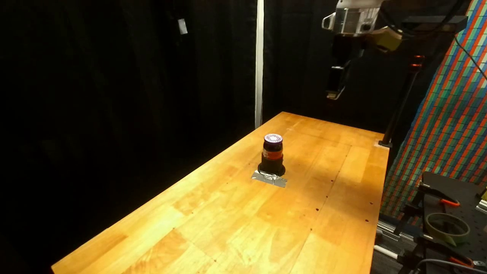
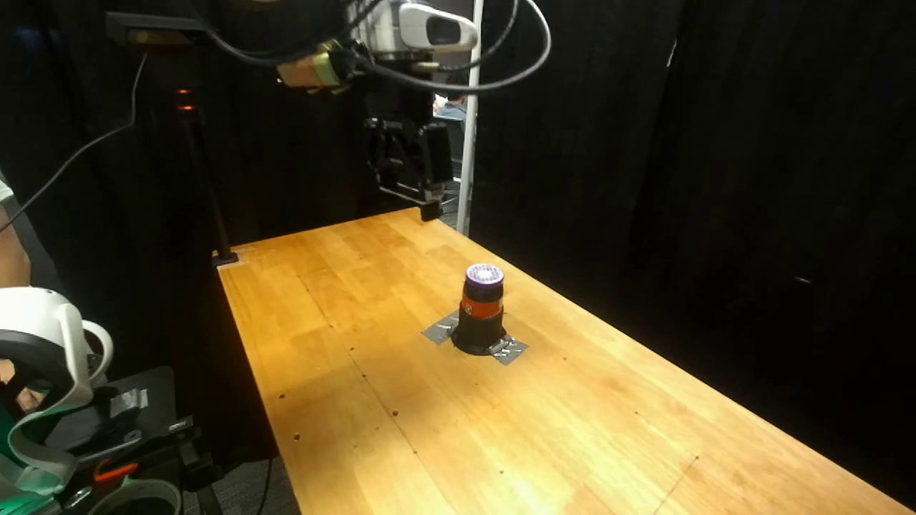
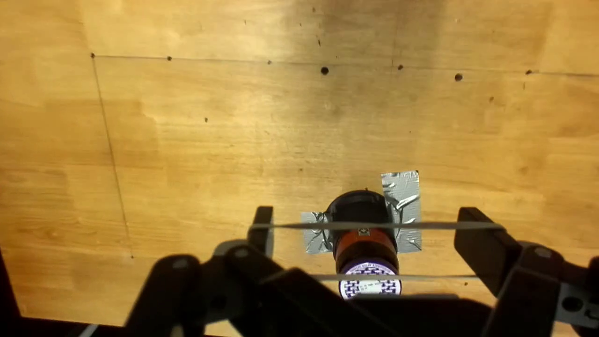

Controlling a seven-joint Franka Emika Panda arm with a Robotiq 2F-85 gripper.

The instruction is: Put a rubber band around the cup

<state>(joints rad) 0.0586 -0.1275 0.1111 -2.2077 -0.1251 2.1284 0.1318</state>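
Here's the wooden surface, silver tape stuck to it, black curtains beyond, a pale upright pole standing between them! In an exterior view, a bright checked sheet hangs behind a black board where a tape roll lies. And there's a white headset-like device!

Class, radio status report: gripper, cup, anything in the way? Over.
Gripper open, rubber band stretched between its jaws. Cup upright, band not yet around it. Silver tape at the base, low down, probably no obstacle.
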